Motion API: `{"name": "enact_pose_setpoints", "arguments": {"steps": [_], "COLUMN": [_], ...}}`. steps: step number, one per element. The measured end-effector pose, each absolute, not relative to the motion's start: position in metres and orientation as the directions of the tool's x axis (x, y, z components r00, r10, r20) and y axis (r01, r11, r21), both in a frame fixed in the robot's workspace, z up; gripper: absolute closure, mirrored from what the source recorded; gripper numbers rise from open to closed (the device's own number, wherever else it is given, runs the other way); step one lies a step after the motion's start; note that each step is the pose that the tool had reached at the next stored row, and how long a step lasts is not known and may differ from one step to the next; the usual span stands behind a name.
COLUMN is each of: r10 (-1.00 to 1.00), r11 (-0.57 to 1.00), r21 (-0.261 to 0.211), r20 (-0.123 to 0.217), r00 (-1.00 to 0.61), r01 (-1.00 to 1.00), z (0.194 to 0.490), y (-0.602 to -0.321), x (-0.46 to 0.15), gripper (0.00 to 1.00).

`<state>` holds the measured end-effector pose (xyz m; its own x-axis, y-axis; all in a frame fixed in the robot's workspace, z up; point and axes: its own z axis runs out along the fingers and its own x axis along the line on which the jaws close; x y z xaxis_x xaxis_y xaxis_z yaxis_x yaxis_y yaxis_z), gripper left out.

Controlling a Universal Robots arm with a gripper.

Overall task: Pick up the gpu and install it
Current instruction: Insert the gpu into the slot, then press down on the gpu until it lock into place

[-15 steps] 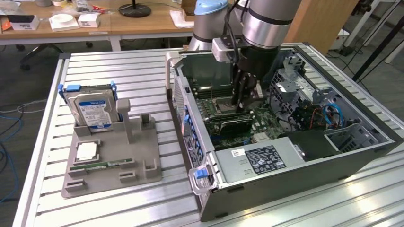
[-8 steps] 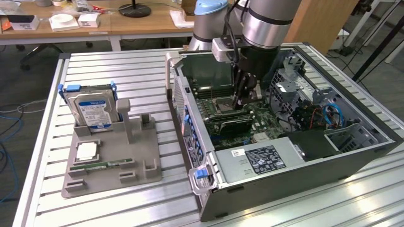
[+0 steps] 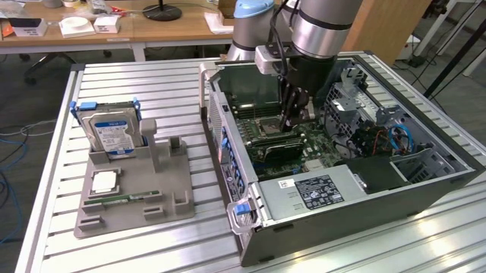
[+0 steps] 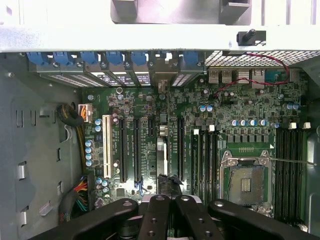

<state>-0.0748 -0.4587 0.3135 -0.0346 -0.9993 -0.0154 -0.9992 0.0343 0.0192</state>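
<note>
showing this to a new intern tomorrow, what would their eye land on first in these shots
First the open computer case lying on its side on the slatted table, with the robot arm reaching down into it. Its end effector is shut on nothing near the gpu, which stands on edge over the green motherboard. On the exterior view's left, a grey holder carries a hard drive with a blue-white label.
</note>
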Motion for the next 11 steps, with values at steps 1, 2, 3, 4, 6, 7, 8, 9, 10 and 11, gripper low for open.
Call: {"name": "enact_pose_setpoints", "arguments": {"steps": [1,2,3,4,6,7,8,9,10,11], "r10": [-0.999,-0.999,-0.999,-0.999,-0.999,-0.999,-0.999,-0.999,-0.999,-0.999], "r11": [0.034,0.034,0.034,0.034,0.034,0.034,0.034,0.034,0.034,0.034], "r21": [0.019,0.019,0.019,0.019,0.019,0.019,0.018,0.018,0.018,0.018], "r20": [-0.015,-0.015,-0.015,-0.015,-0.015,-0.015,-0.015,-0.015,-0.015,-0.015], "r00": [-0.035,-0.035,-0.035,-0.035,-0.035,-0.035,-0.035,-0.035,-0.034,-0.034], "r01": [-0.999,-0.999,-0.999,-0.999,-0.999,-0.999,-0.999,-0.999,-0.999,-0.999], "z": [0.313,0.313,0.314,0.314,0.314,0.314,0.308,0.305,0.303,0.301], "y": [-0.459,-0.459,-0.459,-0.459,-0.459,-0.459,-0.459,-0.459,-0.459,-0.459], "x": [-0.075,-0.075,-0.075,-0.075,-0.075,-0.075,-0.077,-0.077,-0.077,-0.077], "gripper": [0.89,0.89,0.89,0.89,0.89,0.89,0.89,0.89,0.89,0.89]}}
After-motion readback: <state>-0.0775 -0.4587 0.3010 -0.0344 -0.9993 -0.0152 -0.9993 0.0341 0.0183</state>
